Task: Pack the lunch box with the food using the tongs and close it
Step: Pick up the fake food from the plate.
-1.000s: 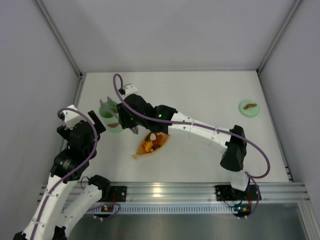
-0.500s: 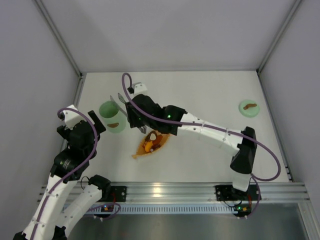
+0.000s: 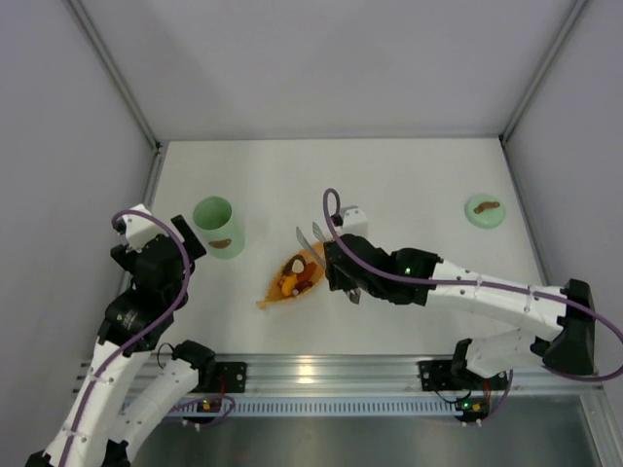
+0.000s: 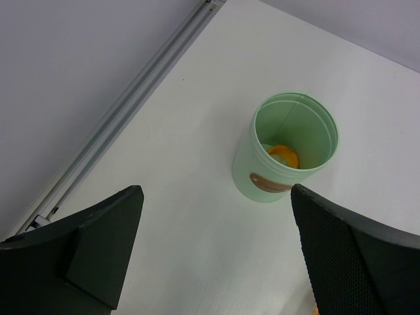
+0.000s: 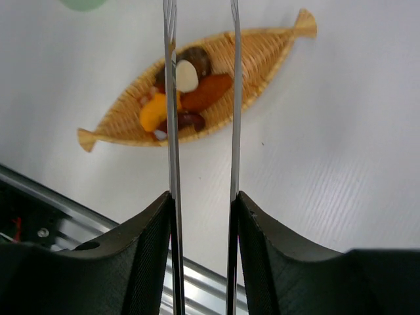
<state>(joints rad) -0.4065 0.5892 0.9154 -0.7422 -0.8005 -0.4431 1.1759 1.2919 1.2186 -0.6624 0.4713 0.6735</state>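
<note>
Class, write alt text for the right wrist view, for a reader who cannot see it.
The right gripper holds silver tongs, arms apart, pointing over an orange woven leaf-shaped tray on a white table. Orange, white and dark food pieces lie in the tray.

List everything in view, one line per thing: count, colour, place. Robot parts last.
lunch box: one, mint-green with a brown mark, upright and open, at the left
lid: one, mint-green with a brown handle, far right, apart from the lunch box
tray: one, orange woven, boat-shaped, centre
food in tray: several pieces, orange, white, dark brown
food in lunch box: one piece visible, orange
tongs: one, silver, tips above the tray
table: one, white
rail: one, silver, near edge
left gripper: black, open, empty, near the lunch box
right gripper: black, shut on the tongs
</note>
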